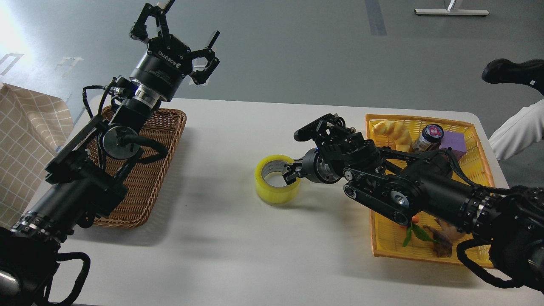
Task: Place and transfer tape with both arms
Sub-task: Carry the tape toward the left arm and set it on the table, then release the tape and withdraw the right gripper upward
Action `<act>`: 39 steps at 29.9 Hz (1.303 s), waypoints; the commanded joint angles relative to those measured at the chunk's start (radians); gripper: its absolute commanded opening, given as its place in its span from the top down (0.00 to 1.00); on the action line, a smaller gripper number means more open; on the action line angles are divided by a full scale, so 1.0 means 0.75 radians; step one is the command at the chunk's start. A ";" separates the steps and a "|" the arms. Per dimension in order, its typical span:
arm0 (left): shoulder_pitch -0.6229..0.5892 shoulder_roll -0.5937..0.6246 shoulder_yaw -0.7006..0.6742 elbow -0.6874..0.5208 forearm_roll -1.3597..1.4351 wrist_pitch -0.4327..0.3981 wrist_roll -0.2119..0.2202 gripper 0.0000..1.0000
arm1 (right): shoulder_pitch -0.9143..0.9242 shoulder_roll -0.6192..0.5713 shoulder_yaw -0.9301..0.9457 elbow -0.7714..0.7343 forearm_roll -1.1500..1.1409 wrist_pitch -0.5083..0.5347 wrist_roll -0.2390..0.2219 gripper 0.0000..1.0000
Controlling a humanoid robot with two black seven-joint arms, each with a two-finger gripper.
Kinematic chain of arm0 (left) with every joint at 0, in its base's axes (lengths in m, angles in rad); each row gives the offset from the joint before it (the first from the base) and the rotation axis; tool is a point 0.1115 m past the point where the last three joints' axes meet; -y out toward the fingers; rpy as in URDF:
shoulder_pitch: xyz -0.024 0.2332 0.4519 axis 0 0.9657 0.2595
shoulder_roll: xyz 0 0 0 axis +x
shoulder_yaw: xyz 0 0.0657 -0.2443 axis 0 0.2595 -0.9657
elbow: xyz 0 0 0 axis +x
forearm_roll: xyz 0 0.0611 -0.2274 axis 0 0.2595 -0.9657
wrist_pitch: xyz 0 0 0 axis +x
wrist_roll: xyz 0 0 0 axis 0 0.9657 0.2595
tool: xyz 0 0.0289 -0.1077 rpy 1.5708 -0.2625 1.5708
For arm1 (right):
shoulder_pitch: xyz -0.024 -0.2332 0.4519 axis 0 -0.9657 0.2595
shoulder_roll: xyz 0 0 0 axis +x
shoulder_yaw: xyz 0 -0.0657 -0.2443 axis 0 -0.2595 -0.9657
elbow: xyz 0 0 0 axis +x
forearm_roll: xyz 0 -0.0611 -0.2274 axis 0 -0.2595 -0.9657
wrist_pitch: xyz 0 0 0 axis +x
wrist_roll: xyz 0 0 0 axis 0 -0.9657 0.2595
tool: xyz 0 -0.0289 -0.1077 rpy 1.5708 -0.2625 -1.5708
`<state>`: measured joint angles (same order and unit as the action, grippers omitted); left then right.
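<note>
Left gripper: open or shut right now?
Open. The left gripper is raised above the brown wicker basket with its fingers spread apart and nothing between them.

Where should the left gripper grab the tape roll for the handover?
Take the tape by its left wall, one finger in the core, one outside, coming from the left. The roll lies flat, hole up, and the right gripper already occupies its right rim.

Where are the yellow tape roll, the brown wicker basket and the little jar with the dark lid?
Tape [276, 193], head view: on the roll's yellow outer wall, near side.
Brown wicker basket [168, 127], head view: on its woven floor near the right rim.
Jar [432, 133], head view: on its dark lid, inside the yellow basket [384, 242].
</note>
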<state>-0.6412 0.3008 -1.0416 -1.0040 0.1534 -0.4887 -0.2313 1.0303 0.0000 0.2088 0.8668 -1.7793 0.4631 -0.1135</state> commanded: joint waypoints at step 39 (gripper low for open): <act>-0.002 0.006 -0.004 -0.003 0.000 0.000 0.000 0.02 | -0.069 -0.350 0.357 0.331 0.451 -0.080 0.004 0.00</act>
<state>-0.6432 0.3055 -1.0448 -1.0064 0.1534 -0.4887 -0.2315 1.0044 -0.2112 0.4161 1.0693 -1.5255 0.4035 -0.1121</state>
